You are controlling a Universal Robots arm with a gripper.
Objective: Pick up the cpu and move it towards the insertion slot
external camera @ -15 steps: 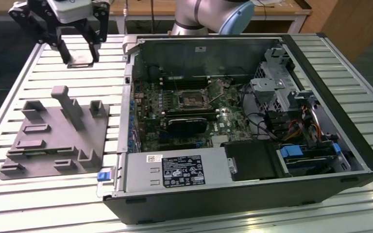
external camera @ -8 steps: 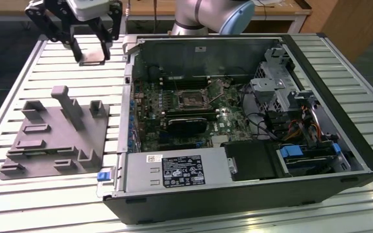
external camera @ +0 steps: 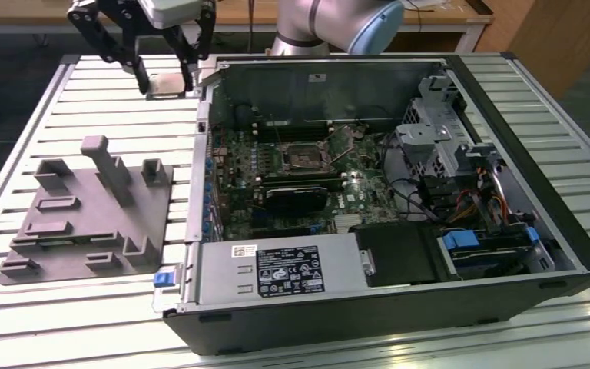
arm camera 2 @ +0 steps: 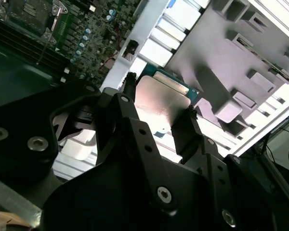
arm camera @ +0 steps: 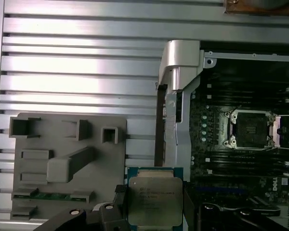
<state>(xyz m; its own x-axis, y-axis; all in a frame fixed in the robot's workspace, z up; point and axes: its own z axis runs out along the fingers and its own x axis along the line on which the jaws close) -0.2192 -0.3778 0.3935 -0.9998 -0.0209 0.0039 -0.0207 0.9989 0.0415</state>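
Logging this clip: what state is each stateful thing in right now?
gripper: shut on the cpu, above the table beside the case
cpu: held between the fingers, lifted
insertion slot: empty
computer case: side open
grey fixture plate: flat on the table

The arm [external camera: 331, 19] is silver-grey tube with a pale blue joint cap, pretty standard look. Wrist has a white block on it. The gripper [external camera: 163, 75] is all matte black, chunky linkage fingers [arm camera 2: 192, 132] with rows of little holes, plus shiny silver screw heads and a couple of bolts on the black housing.
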